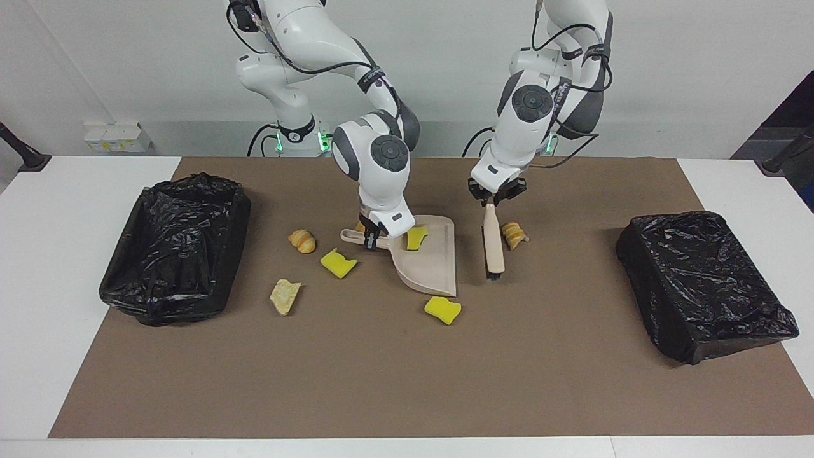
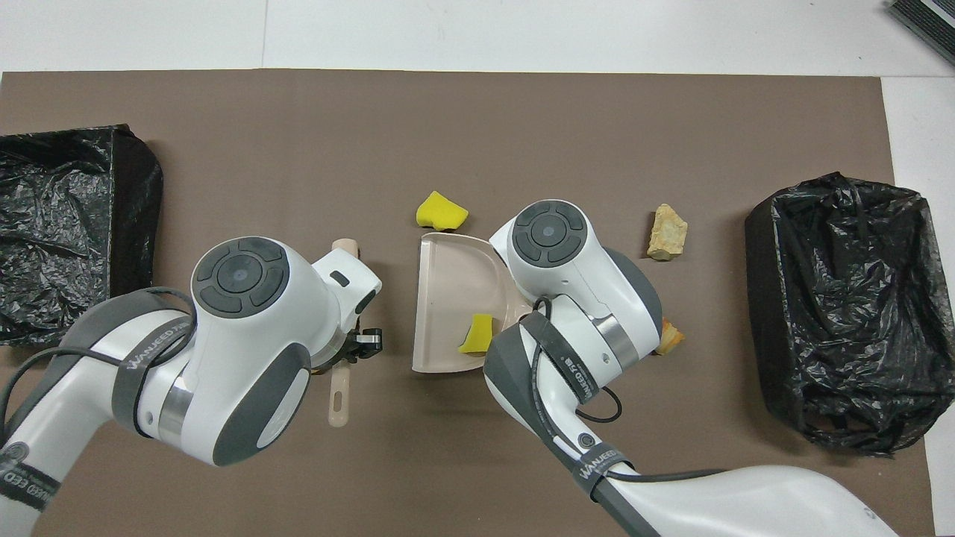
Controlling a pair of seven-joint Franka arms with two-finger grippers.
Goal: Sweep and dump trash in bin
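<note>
Fingers, left gripper (image 1: 489, 200): clamped on brush (image 1: 493, 245) handle, lifted beside the pan to get ready for another push.
Fingers, right gripper (image 1: 371, 241): clamped on dustpan (image 1: 435, 267) handle, pressing it flat to catch scraps.
Trash: one yellow chunk (image 1: 416, 238) inside pan; others (image 1: 443, 310) loose on mat.
Bin (image 1: 175, 245): waiting at right arm's end.

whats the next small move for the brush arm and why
Probably lower the brush, held by the left gripper, behind the golden-brown pastry piece lying out from the dustpan's open edge and sweep it in; one chunk already sits inside, and the right gripper holds the handle.
</note>
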